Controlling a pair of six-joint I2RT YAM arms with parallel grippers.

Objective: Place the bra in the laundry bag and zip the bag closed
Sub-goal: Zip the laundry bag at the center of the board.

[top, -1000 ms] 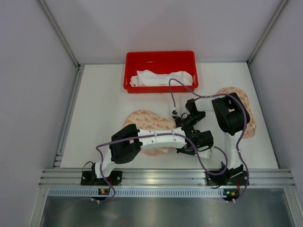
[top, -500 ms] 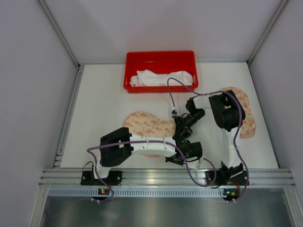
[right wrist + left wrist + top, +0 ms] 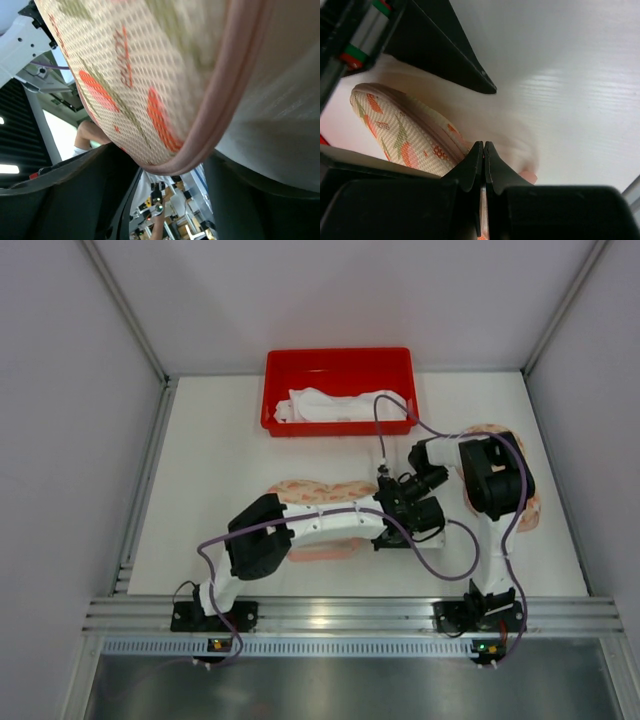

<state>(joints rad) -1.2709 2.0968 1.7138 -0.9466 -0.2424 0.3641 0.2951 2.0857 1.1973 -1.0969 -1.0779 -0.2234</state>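
- L gripper [image 3: 483, 146] pinched shut on pink-trimmed edge of laundry bag [image 3: 400, 130], low over white surface [image 3: 570, 75].
- Bag lies mid-surface, toward front; white bra [image 3: 340, 405] well apart from it, in red tray [image 3: 338, 353] at back.
- R gripper [image 3: 172, 167] spread wide, bag's mesh & trim between its fingers.
- 2nd patterned piece [image 3: 528, 518] far right, partly behind R arm.

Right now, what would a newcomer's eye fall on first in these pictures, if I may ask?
Probably the bright red bin at the far edge of the table, with white cloth lying in it. Next, the patterned mesh bag mid-table, where the left arm and right arm meet over it; the right wrist view is almost filled by such fabric.
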